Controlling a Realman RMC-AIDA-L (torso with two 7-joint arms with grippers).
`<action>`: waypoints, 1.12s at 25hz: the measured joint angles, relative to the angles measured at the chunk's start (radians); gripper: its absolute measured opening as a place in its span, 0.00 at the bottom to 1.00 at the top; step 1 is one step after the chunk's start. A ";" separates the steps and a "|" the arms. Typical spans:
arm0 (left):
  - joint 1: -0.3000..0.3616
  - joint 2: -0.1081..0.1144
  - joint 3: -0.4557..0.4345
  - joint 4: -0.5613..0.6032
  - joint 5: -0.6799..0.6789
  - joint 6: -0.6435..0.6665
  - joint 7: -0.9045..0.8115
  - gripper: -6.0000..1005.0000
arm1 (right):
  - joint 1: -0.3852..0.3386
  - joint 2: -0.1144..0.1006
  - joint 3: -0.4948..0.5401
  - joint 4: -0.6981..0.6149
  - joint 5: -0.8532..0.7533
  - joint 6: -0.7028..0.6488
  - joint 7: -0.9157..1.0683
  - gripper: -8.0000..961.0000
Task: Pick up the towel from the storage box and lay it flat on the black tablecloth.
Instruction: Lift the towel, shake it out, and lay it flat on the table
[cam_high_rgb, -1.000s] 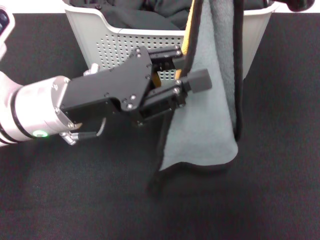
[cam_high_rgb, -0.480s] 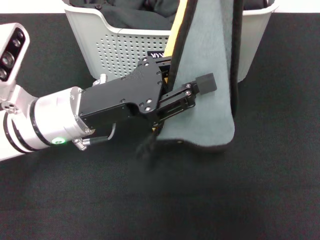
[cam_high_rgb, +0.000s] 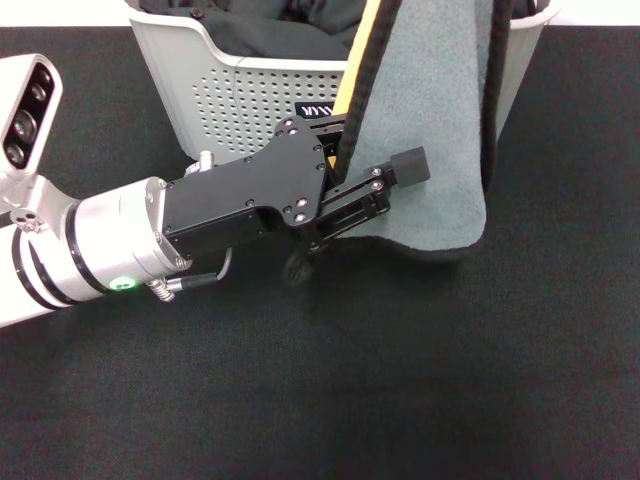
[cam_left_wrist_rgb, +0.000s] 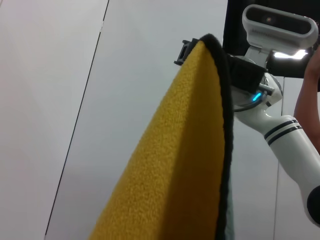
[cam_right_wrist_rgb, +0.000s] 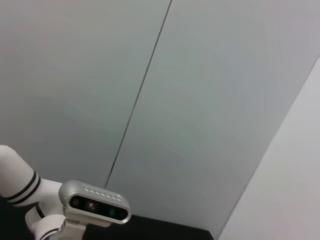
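Over the tablecloth (cam_high_rgb: 420, 380), head view: left gripper (cam_high_rgb: 350, 185) was part open around the towel (cam_high_rgb: 430, 140) edge, which hung before the box (cam_high_rgb: 215, 85) (likely lifted for spreading). Left wrist: yellow face filled middle of view. Right wrist: gripper unseen.

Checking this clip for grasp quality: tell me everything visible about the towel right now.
The towel is plush, grey on the face toward the head camera, yellow-orange on the back, with black stitched edging. It hangs upright in front of the storage box, its top out of frame, its rounded lower edge just over the black tablecloth. The left gripper is part open around its left edge.
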 joint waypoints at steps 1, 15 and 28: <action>0.000 0.000 0.000 0.000 0.000 0.000 0.001 0.37 | 0.000 -0.005 0.001 0.000 0.000 -0.001 0.000 0.01; 0.009 0.004 0.000 -0.001 0.006 0.000 0.002 0.37 | 0.008 -0.024 0.063 -0.014 0.015 -0.008 0.017 0.01; 0.026 0.005 0.001 0.005 0.012 0.005 0.002 0.37 | -0.007 -0.040 0.080 -0.068 0.015 -0.004 0.043 0.01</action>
